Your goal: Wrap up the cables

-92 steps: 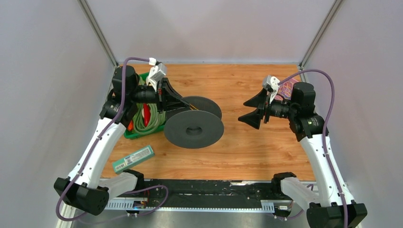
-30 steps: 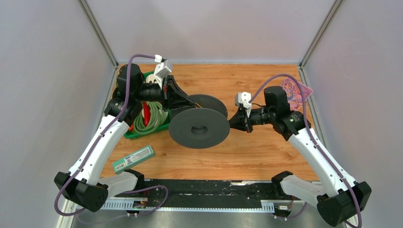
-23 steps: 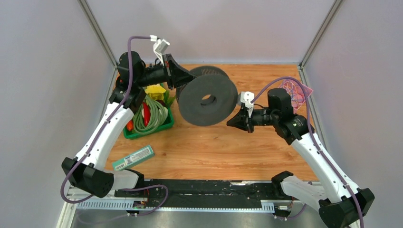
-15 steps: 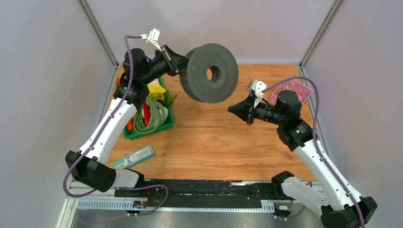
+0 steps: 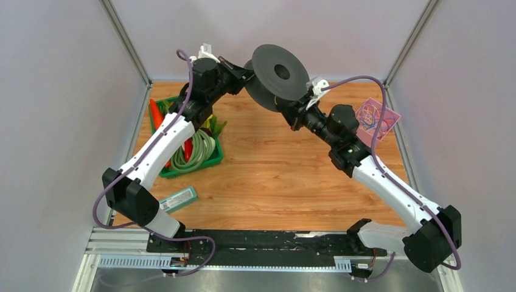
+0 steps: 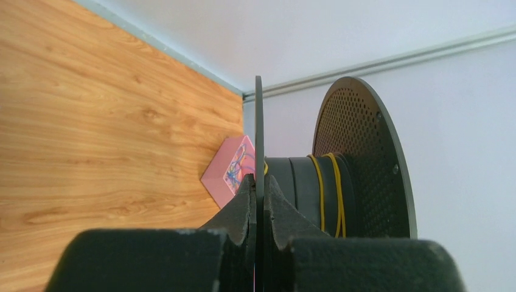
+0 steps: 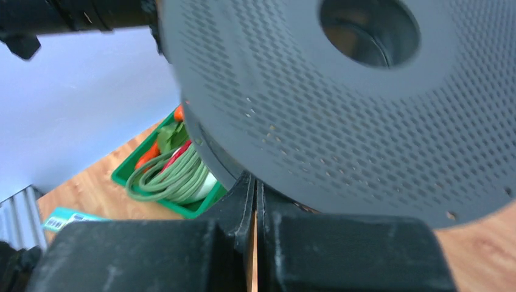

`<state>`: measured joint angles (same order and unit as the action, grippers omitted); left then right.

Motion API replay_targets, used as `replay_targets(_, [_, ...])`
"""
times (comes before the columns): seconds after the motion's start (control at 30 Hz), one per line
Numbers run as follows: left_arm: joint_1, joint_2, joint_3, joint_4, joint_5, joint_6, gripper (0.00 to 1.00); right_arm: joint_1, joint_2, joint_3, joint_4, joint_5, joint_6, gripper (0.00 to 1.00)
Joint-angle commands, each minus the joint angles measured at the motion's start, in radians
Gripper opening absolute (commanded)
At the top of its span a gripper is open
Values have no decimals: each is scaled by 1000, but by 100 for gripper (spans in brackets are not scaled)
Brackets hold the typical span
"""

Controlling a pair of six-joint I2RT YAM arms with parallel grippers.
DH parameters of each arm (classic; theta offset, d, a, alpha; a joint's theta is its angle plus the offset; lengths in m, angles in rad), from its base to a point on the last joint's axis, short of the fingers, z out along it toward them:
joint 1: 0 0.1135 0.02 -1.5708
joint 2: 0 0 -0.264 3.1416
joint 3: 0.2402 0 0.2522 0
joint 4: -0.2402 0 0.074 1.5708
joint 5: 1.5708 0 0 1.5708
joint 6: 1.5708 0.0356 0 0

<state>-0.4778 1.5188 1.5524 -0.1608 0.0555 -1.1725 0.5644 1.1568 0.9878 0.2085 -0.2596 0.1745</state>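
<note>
top external shows my left gripper (image 5: 245, 74) clamped on one flange of the dark spool (image 5: 281, 68), held high over the table's (image 5: 274, 176) far edge. my right gripper (image 5: 288, 112), jaws pressed together, sits just under the spool. yellow cables (image 6: 329, 188) ring its core; coloured lines show on the pink packet (image 5: 377, 115).

Left arm (image 5: 155, 143) stretched up and forward, elbow bent, wrist high at the back wall. Left gripper (image 5: 243, 76) (image 6: 258, 207) points right, fingers pinched tight on the thin flange edge of the spool (image 5: 268, 64). Right arm (image 5: 389, 182) extended diagonally up-left, wrist raised. Right gripper (image 5: 291, 112) (image 7: 254, 194) fingers pressed together, tips just under the spool; whether anything is held can't be told.
</note>
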Motion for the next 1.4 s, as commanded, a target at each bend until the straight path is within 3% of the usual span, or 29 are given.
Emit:
replay_targets(0.0, [-36,0,55,0,-108,-32,0,74,44,90,160,203,-199,0])
replay_targets(0.33, [-59,4,-50,127,-62,16,0,92,181,101,265,309,-559,0])
replay_targets(0.8, [-67,173,-169,384,36,-13,0,-60,406,83,449,229,-721,0])
replay_targets(1.37, [-38,630,23,526,37,-24,0,-208,992,389,669,69,-832,0])
